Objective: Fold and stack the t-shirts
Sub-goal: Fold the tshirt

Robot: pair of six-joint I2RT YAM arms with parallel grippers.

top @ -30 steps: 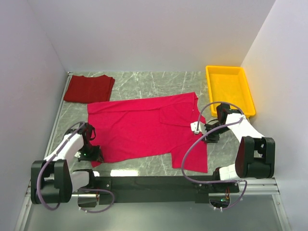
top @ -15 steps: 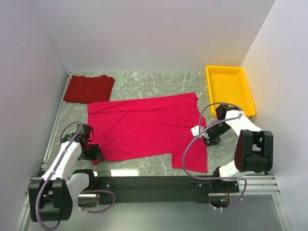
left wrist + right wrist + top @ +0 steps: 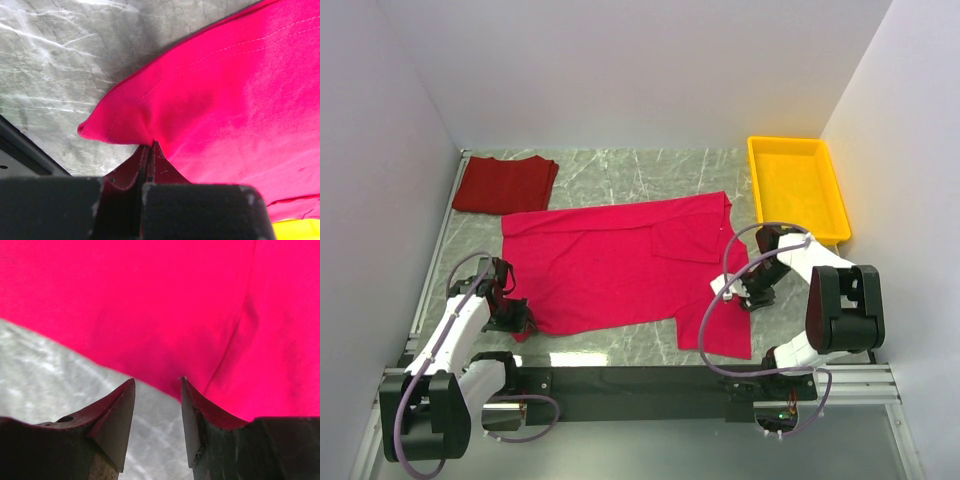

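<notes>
Right claw (image 3: 748,293) shifted nearer along pink shirt (image 3: 610,265) right edge, jaws apart over hem. Left claw (image 3: 515,322) pinched shut on shirt's near-left corner. Pink shirt spread on table (image 3: 620,170); dark red shirt (image 3: 505,183) far-left.

No text, label, brand, number or sign could be read in any of the views. The pink t-shirt (image 3: 610,265), the darker red t-shirt (image 3: 505,183) and the yellow tray (image 3: 798,185) showed only plain colour. The marbled surface (image 3: 640,175) bore nothing but its veining.
</notes>
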